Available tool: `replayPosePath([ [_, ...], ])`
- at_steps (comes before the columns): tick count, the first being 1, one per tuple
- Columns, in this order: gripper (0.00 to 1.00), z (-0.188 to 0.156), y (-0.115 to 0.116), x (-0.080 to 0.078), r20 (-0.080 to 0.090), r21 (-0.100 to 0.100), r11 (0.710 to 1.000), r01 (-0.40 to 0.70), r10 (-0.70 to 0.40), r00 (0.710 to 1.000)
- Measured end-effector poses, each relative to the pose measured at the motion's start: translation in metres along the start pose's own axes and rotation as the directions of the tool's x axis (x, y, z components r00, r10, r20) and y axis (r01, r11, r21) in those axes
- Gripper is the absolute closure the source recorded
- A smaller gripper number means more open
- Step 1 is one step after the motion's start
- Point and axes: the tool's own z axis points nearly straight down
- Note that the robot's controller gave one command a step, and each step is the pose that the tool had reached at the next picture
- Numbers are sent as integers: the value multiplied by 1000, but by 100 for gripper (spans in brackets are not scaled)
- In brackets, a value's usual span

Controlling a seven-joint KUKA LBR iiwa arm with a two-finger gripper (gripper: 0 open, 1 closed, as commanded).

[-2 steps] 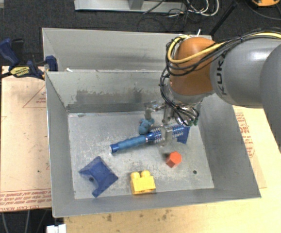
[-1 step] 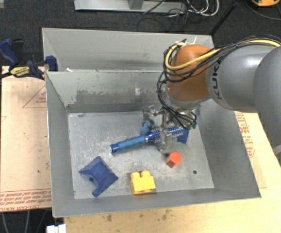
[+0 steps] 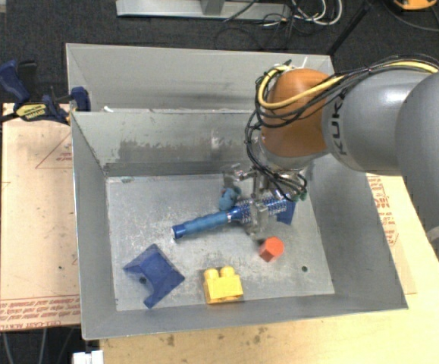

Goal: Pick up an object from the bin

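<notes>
My end effector (image 3: 258, 207) sits low at the centre of the bin (image 3: 90, 203), over the right end of a long blue handle-like tool (image 3: 204, 224); I cannot tell how wide it stands. The tool looks light, stiff and slick; I'd take it mid-shaft, across its width.

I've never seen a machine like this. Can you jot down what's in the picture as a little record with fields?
container: grey metal bin
gripper: low in the bin, at the right end of the blue stick
blue stick: lying across the middle of the floor
orange cube: just in front of the gripper
yellow block: near the front wall
blue flat piece: front left
</notes>
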Motion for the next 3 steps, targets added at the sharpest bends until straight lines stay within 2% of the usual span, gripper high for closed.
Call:
replayPosePath([
  [1,100,-1,0,-1,6,2,1000,0,0,1000],
  [2,100,-54,0,-3,2,3,1000,-1,1,1000],
  [3,100,-57,0,-4,-3,1,1000,-1,1,1000],
])
